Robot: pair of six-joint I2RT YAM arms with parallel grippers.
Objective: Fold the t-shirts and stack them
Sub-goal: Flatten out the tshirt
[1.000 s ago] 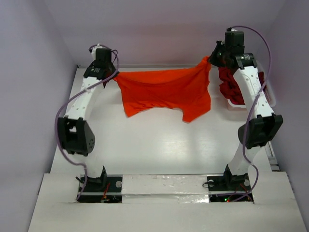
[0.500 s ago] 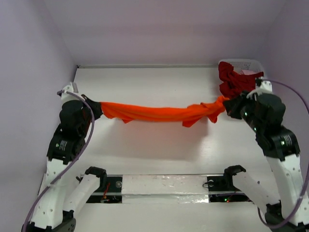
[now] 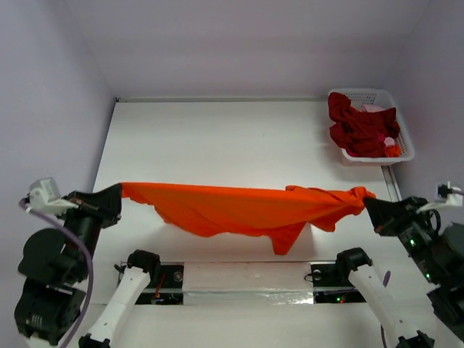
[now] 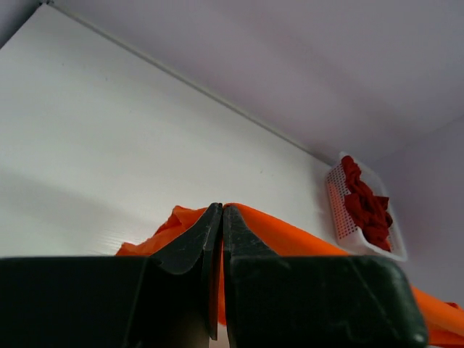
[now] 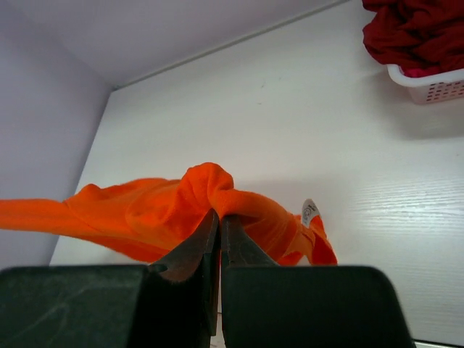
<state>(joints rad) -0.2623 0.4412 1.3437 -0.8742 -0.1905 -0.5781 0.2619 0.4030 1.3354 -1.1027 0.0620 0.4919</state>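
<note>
You are holding the bright orange soft cloth t-shirt [image 3: 239,210] stretched over the near part of the white tabletop [image 3: 217,138], left jaws and right jaws each pinching an opposite end, and being light and limp it is sagging mid-span, so its corners look the best holds.

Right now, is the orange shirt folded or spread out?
Spread, unfolded: the orange shirt hangs stretched between left claw and right claw.
</note>
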